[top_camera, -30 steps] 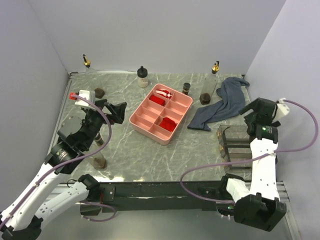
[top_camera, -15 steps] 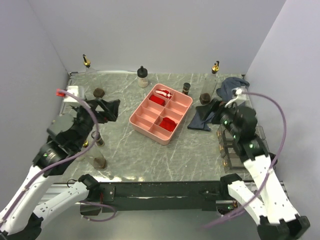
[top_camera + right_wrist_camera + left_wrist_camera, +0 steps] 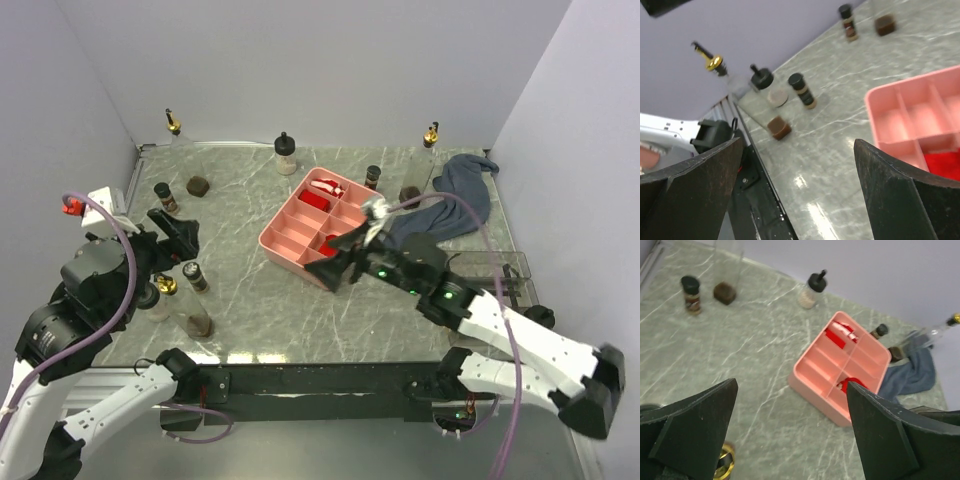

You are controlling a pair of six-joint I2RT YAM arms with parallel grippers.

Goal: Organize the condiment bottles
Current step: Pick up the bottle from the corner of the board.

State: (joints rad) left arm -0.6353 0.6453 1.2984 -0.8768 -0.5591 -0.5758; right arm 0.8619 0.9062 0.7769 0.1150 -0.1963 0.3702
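**Sorting barely begun: nothing grouped, nothing held**

- My read on progress: essentially all of it is left. The bottles sit spread over the far edge, the left side and the near-left corner. None is in a gripper.
- Far edge:
  - A tall clear bottle with gold pourer spout [image 3: 174, 127] stands in the far-left corner.
  - A cream bottle with black cap [image 3: 286, 153] is at far centre.
  - A second clear gold-spout bottle [image 3: 428, 140] is at far right, with brown dregs at its base. It is just beside the blue-grey cloth [image 3: 455, 200].
- A small brown black-capped bottle [image 3: 372, 178] stands just beside the far corner of the pink divided plastic tray [image 3: 296, 265].
- Left side: the brown-filled base of the far-left clear bottle has a black-capped brown spice bottle [image 3: 163, 196] near it.
- Near left is a tight cluster:
  - a black-capped brown bottle [image 3: 195, 277];
  - a tall clear bottle with brown residue [image 3: 200, 320];
  - a black-topped one [image 3: 165, 287], partly hidden by the left arm.
- Every bottle I can see is upright.
- The tray holds only red items [image 3: 335, 247] in a few compartments, no bottles.
- A clear plastic rack [image 3: 510, 262] at near right is partly hidden by the right arm. I can't tell what it contains.
- The left gripper [image 3: 178, 230] hovers over the left side, between the spice bottle and the near-left cluster. Its jaws are wide and empty.
- The right gripper [image 3: 338, 257] reaches across to the tray's near corner. Its jaws are wide and empty.
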